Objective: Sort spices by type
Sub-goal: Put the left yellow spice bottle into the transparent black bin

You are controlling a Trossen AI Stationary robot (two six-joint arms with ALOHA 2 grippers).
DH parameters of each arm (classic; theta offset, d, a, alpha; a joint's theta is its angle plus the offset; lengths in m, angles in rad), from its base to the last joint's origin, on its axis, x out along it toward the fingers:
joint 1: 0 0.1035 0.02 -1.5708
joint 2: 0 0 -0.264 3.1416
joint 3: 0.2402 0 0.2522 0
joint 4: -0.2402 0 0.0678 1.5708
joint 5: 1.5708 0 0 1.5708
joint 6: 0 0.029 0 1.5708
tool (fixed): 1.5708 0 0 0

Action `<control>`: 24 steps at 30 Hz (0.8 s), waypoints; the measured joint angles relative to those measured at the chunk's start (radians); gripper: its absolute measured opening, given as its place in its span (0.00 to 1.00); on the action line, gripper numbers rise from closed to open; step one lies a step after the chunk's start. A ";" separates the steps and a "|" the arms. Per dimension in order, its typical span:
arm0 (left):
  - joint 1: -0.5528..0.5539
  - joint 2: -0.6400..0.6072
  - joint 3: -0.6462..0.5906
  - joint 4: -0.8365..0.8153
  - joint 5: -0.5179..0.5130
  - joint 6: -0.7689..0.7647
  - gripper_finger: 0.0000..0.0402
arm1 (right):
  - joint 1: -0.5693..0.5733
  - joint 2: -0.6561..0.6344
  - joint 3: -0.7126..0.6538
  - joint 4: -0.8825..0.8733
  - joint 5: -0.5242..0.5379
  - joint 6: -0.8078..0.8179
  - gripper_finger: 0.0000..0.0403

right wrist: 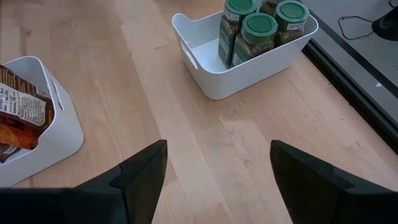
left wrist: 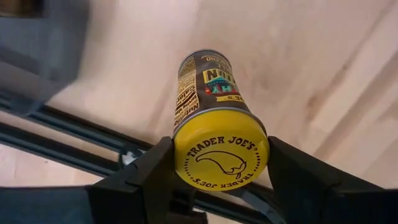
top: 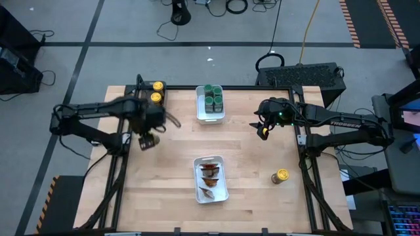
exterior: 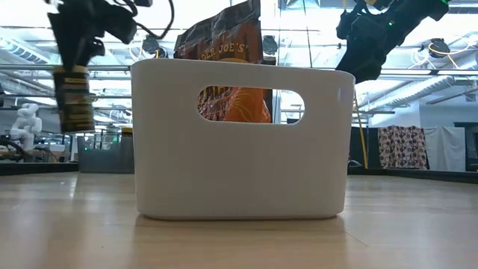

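My left gripper (top: 148, 139) is shut on a yellow-lidded spice jar (left wrist: 211, 106) above the table's left half; the low view shows that jar (exterior: 75, 101) in the air. Two more yellow-lidded jars (top: 157, 92) stand in the dark tray (top: 162, 86) at the far left. Another yellow-lidded jar (top: 281, 176) stands on the table near the right edge. Green-lidded jars (right wrist: 252, 28) stand in the far white bin (top: 210, 117). Brown-orange packets (top: 210, 172) lie in the near white bin (top: 212, 196). My right gripper (right wrist: 217, 180) hovers open over bare wood, right of the green-jar bin. My left gripper pinches the jar at its yellow lid end (left wrist: 221, 155), one finger (left wrist: 146, 177) on each side of the lid. The fingers come from above, pointing down. The jar hangs upright below them, lifted clear of the table.
The near white bin (exterior: 239, 142) fills the middle of the low view, with packets (exterior: 224, 41) sticking out above its rim. Bare wood lies between the two bins and along the table's left and near edges.
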 joint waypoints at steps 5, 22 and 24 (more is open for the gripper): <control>0.205 0.003 0.066 0.001 -0.009 0.087 0.56 | 0.000 0.000 0.000 0.000 0.000 -0.001 0.66; 0.711 0.037 0.224 0.002 -0.184 0.248 0.56 | 0.000 0.000 0.000 0.000 0.000 -0.024 0.66; 0.756 0.063 0.224 0.003 -0.184 0.271 0.56 | 0.000 0.000 0.000 0.000 0.000 -0.025 0.66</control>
